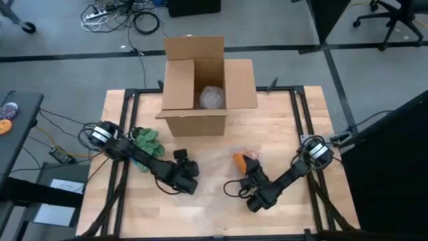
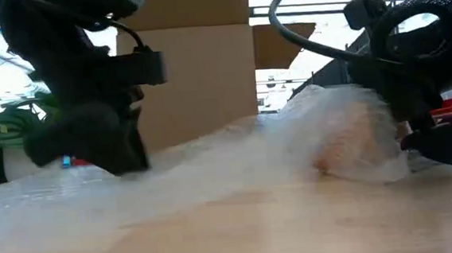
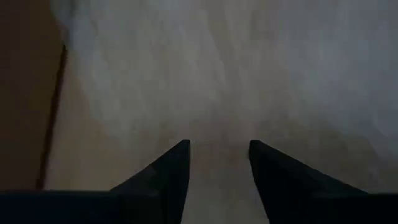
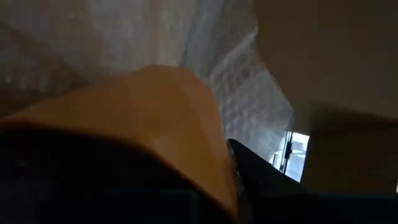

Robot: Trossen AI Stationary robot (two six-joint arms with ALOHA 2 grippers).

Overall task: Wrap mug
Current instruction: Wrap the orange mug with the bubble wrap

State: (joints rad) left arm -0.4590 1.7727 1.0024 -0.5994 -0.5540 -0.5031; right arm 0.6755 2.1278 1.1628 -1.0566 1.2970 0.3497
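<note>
An orange mug lies on the table right of centre, with a clear bubble-wrap sheet spread beside it. In the low view the sheet humps over the mug. My right gripper comes from the right and is shut on the mug. My left gripper stands open and low at the sheet's left part, its fingers apart over the wrap. My right gripper has the mug's orange wall close against one dark finger; the mug itself hides the other finger. It comes nearly level from the table's right side. The mug rests low on the table, partly under the wrap. My left gripper is down at the sheet, but I cannot tell whether it touches it.
An open cardboard box stands at the far middle with a wrapped bundle inside. A green leafy object lies by the left arm. Bare wooden table lies along the near edge.
</note>
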